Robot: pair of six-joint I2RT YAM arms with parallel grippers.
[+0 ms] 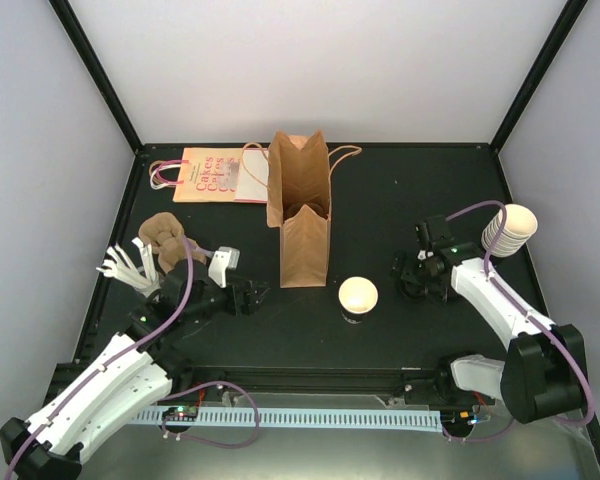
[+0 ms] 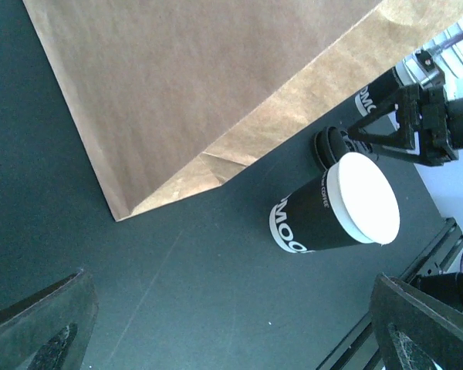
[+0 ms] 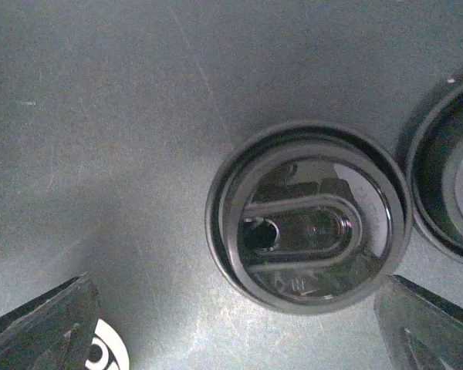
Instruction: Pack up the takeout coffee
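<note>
The takeout coffee (image 1: 358,297) stands on the black table right of the brown paper bag (image 1: 302,215). In the left wrist view this cup (image 2: 324,216) is black-walled with white lettering and a cream-white top, and carries no black lid. A black lid (image 3: 309,223) lies flat on the table. My right gripper (image 3: 235,331) hangs open just over the lid, a finger on either side, touching nothing. In the top view my right gripper (image 1: 420,275) is right of the cup. My left gripper (image 1: 255,295) is open and empty, left of the bag's near end.
A second black lid (image 3: 447,177) lies right beside the first. A nested stack of cream cups (image 1: 510,228) sits at the right edge. A pink printed bag (image 1: 210,175) lies at the back left, with brown pulp trays (image 1: 165,235) and white utensils (image 1: 130,265) near the left arm.
</note>
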